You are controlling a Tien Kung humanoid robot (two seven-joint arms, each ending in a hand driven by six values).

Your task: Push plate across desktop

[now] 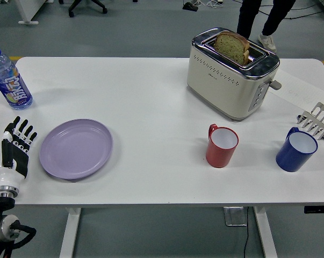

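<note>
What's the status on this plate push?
Left hand open, beside the purple plate, not touching. Right hand out of view. Red mug sits further right along the table.

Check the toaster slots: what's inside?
The cream toaster holds one slice of brown seeded bread, sticking up out of a slot. The slice's lower part is hidden inside the body. The other slot looks empty from above, though its depth isn't visible.

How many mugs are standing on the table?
2. The red mug stands in front of the toaster; the blue mug stands near the table's right edge. None seems hidden.
</note>
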